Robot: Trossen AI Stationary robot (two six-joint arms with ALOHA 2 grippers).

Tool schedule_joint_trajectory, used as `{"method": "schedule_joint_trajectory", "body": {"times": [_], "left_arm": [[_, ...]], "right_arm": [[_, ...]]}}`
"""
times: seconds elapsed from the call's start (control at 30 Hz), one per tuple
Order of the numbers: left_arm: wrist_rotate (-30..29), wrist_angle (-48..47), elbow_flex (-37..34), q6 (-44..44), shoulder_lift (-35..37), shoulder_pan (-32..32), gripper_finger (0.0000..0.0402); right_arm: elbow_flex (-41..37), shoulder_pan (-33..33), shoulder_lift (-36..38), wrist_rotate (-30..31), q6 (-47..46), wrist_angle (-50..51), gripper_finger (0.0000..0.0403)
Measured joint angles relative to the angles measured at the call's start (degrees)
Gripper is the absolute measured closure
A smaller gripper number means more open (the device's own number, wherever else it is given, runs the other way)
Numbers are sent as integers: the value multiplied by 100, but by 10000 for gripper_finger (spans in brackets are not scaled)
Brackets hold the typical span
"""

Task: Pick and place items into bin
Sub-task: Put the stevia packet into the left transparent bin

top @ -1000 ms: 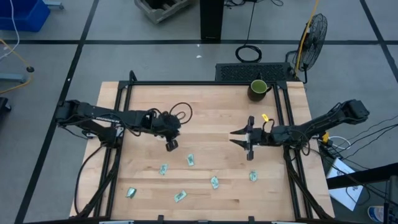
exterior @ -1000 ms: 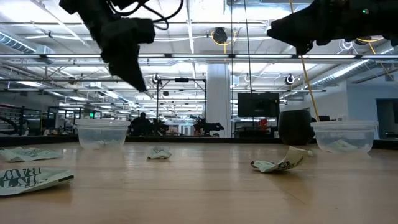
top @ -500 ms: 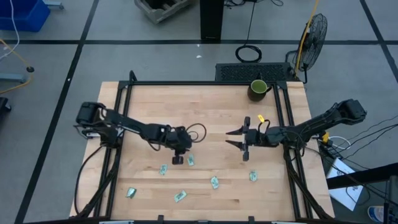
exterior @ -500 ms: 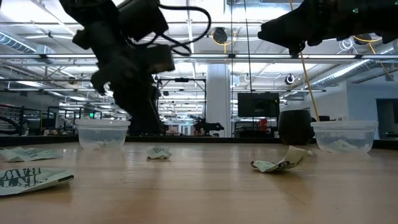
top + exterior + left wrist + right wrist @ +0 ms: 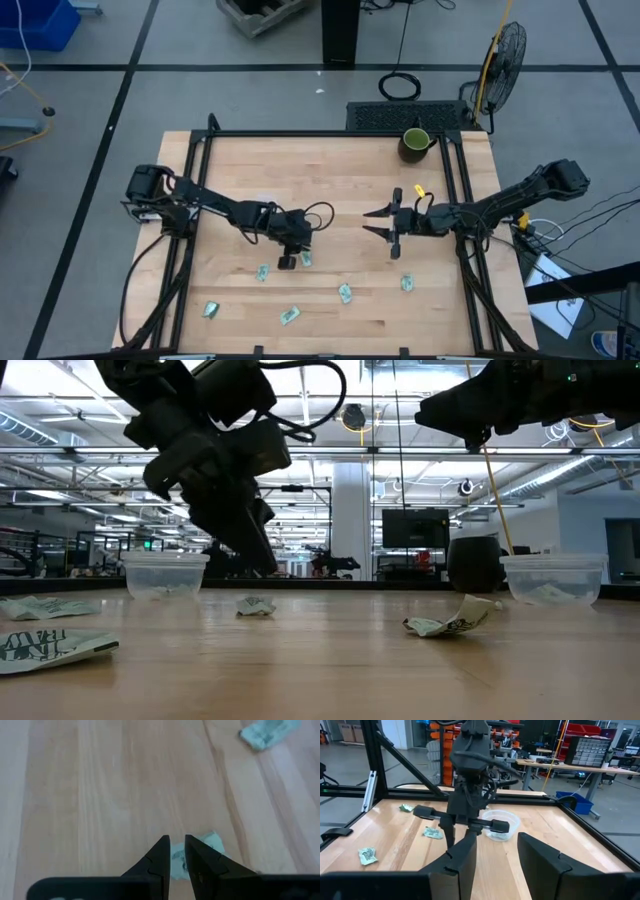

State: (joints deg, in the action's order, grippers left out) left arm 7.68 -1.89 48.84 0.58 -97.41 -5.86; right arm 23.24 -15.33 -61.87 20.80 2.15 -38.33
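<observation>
Several small pale green-and-white packets lie flat on the wooden table [image 5: 330, 170], toward its near edge: [image 5: 306, 258], [image 5: 263, 272], [image 5: 345, 293], [image 5: 407, 283], [image 5: 211, 309], [image 5: 290, 316]. My left gripper [image 5: 288, 260] hangs just left of the packet [image 5: 207, 845], fingers pointing down with a narrow gap between them. In the low view its tips [image 5: 260, 555] are above the table top. My right gripper [image 5: 385, 225] waits open over the table's right half [image 5: 495, 860], touching nothing.
Two clear plastic bins stand on the table [image 5: 165, 573] [image 5: 553, 578]; one also shows in the right wrist view [image 5: 500, 825]. A dark green mug [image 5: 415, 143] stands at the far right corner. Black frame rails [image 5: 190, 200] run along both sides.
My left arm has reached out toward the table's right and near edges. Its gripper has come down from mid-table to just above the packet near the table's middle. No packet has moved.
</observation>
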Motion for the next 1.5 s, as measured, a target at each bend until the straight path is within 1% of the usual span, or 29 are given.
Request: {"method": "schedule_joint_trajectory", "body": {"times": [0.17, 0.27, 0.43, 0.6, 0.7, 0.87, 0.97, 1.1, 1.27, 1.37, 1.5], "left_arm": [[-2, 28, 0, 49, -17, 15, 339], [-6, 68, 0, -88, -194, 15, 339], [-19, 181, -5, -30, -524, 15, 339], [-140, 290, 9, 15, -607, 15, 337], [-177, 223, 11, 17, -607, 17, 322], [-217, 314, 8, -95, -610, 15, 268], [-353, 373, -2, -310, -542, 17, 244], [-489, 376, 36, -324, -164, 35, 239], [-527, -193, 33, 4, 181, 46, 238], [-400, -309, 27, 245, 151, 18, 238], [-319, -138, 7, 208, -226, -50, 238]], "right_arm": [[0, 0, 0, 0, 0, 0, 269], [0, 0, 0, 0, 1, 0, 270], [0, 0, 0, -2, 0, -6, 270], [0, 0, 0, -4, 3, 38, 270], [0, 0, 0, -7, 33, 42, 272], [0, 0, 0, -9, 46, 50, 272], [0, 0, 0, -9, 46, 45, 272], [0, 0, 0, -9, 46, 44, 273], [0, 0, 0, -11, 30, 86, 273], [0, 0, 0, -11, 31, 90, 273], [0, 2, 0, -9, 44, 95, 273]]}}
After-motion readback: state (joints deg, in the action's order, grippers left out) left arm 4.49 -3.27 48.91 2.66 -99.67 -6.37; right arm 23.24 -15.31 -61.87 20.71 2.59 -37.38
